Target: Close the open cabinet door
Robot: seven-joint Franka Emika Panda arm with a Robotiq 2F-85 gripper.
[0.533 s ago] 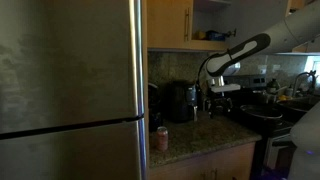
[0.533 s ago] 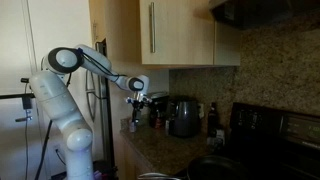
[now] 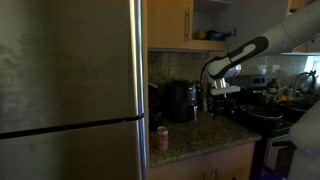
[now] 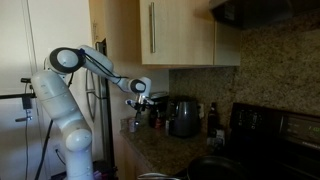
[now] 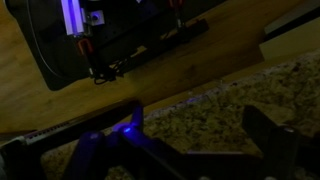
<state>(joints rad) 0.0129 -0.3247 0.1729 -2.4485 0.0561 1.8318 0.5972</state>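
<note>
Door (image 4: 185, 30) is standing upright, its long axis vertical.
Gripper (image 5: 190, 128) is hanging well below it, jaws spread, empty.

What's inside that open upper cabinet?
A few small items, yellowish and blue, sit on its lower shelf, too dim to identify. Higher up is cut off by the picture's edge.

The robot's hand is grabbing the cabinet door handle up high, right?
Not quite. The gripper is not on the handle. It hangs down low over the speckled countertop, well below the cabinet door, as an exterior view shows.
</note>
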